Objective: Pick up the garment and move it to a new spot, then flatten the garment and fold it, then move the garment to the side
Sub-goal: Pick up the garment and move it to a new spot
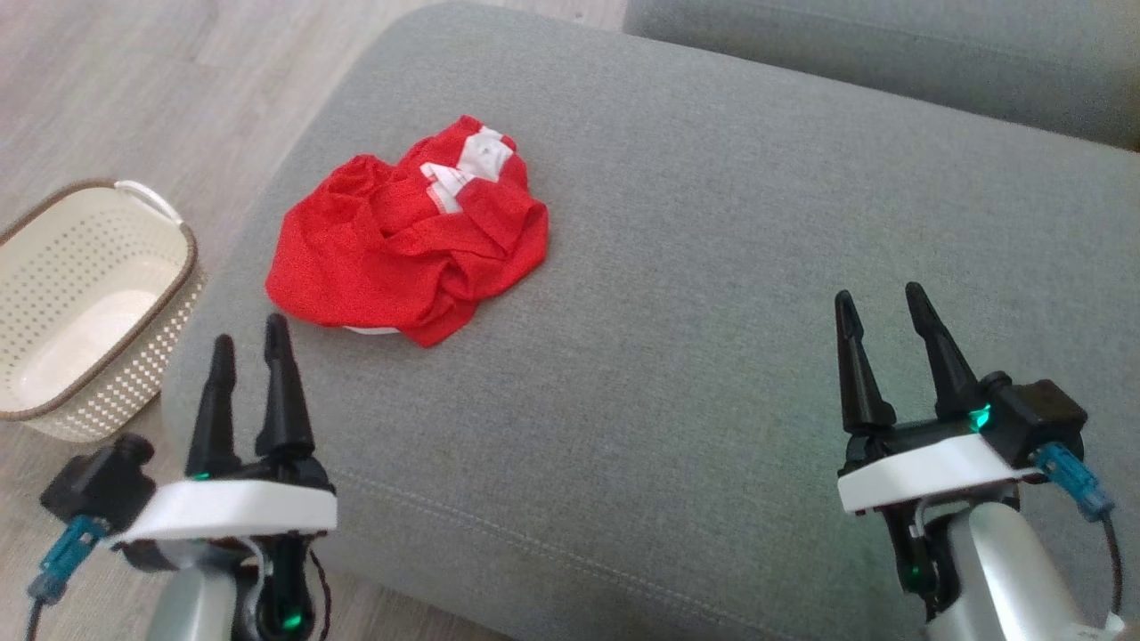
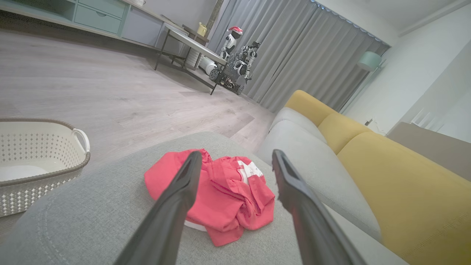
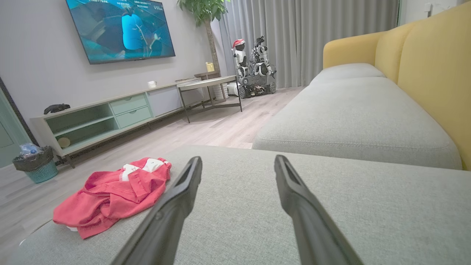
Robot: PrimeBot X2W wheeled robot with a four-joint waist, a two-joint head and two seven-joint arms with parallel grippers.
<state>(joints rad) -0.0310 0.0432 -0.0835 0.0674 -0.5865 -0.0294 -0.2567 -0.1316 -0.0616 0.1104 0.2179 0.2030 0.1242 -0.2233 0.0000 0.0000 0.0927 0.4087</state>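
A crumpled red garment (image 1: 405, 240) with white trim lies in a heap on the left part of the grey sofa cushion (image 1: 712, 267). My left gripper (image 1: 249, 343) hovers open just in front of it, near the cushion's left front corner, with nothing between its fingers. In the left wrist view the garment (image 2: 224, 195) sits straight ahead between the two dark fingers (image 2: 176, 206). Far to the right, my right gripper (image 1: 882, 307) stands open and empty over bare cushion. From the right wrist view the garment (image 3: 110, 193) lies off to the left.
A cream perforated basket (image 1: 85, 303) stands on the wood floor left of the sofa. A second grey cushion (image 1: 891, 44) lies beyond, with yellow backrests (image 2: 404, 176). Further off stand a TV cabinet (image 3: 110, 117), a side table (image 3: 209, 86) and another robot (image 3: 254, 70).
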